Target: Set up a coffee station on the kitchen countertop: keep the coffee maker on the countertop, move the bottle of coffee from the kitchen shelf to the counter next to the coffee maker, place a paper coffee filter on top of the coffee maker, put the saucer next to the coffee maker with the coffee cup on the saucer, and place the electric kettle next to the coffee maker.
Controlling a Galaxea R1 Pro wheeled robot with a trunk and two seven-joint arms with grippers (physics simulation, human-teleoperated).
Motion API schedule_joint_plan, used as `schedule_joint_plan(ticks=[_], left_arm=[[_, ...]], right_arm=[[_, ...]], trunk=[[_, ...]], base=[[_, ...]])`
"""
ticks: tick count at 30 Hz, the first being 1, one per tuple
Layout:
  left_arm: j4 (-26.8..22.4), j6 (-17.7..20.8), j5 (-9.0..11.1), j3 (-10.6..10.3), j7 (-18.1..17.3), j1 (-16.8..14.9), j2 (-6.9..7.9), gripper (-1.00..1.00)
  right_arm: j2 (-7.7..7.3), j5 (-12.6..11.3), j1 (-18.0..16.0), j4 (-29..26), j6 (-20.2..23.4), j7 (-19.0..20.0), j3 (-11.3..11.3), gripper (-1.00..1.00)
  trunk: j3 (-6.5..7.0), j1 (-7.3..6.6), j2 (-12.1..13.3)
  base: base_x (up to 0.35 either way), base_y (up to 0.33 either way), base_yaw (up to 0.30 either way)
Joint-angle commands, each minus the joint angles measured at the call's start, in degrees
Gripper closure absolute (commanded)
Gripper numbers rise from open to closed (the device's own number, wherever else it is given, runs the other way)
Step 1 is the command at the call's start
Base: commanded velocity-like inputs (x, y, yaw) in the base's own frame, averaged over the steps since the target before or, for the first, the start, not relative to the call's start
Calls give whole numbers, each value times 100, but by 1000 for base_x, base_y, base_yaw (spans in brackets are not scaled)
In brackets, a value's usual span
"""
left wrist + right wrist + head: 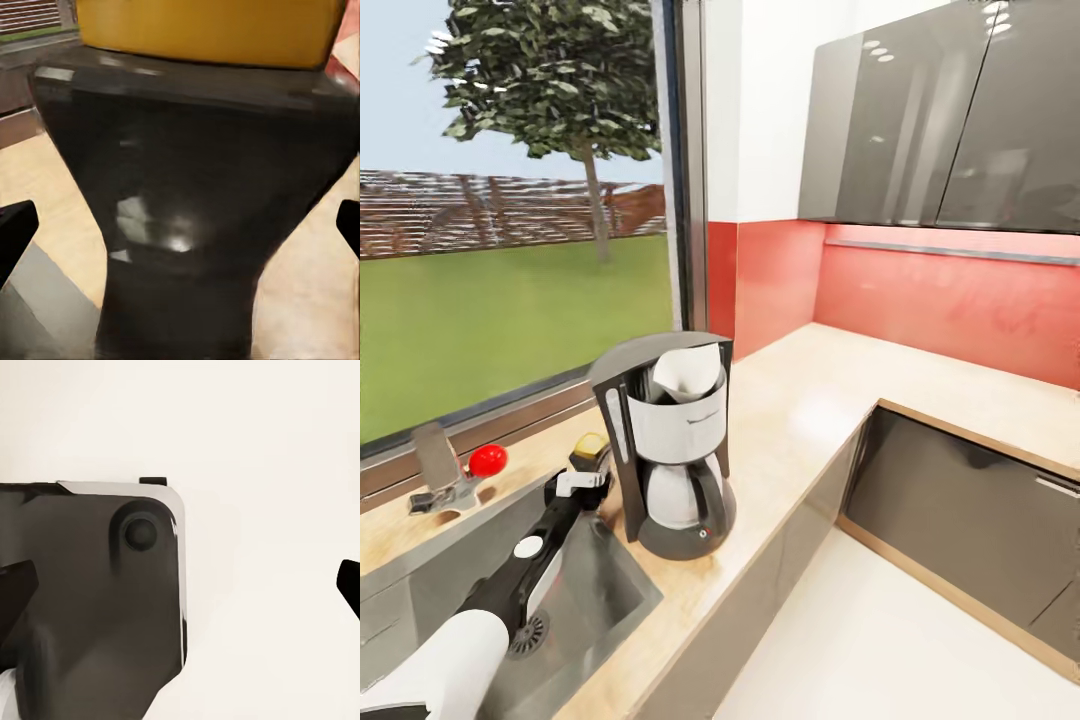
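A: Left claw (592, 462) is at the worktop (800, 400), just left of the coffee maker (672, 445), fingers apart around a dark jar with a yellow lid (195, 187)

B: White paper filter (690, 372) is sitting in the maker's top. Right claw (187, 585) is spread wide over pale floor

Glossy beige wood-grain kitchen countertop (800, 400), brushed steel sink (600, 590), white paper coffee filter (688, 372), glossy grey cabinets (940, 120).
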Motion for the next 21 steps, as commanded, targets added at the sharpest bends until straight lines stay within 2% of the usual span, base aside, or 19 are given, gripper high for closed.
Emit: schedule_joint_plan(ticks=[1,13,21], left_arm=[[3,-17,-33,39,-42,-5,-5,-100],[17,-13,-39,40,-42,-5,-5,-100],[57,-17,-22,37,-48,5,-5,-100]], right_arm=[[3,56,-5,6,-21,-4,-43,-100],[3,56,-5,6,-21,-4,-43,-100],[-3,56,-5,3,-21,-12,-56,-100]], trunk=[[-12,0,-12],[-12,0,-12],[-12,0,-12]], base=[[-297,5,0],[-303,112,0],[-310,25,0]])
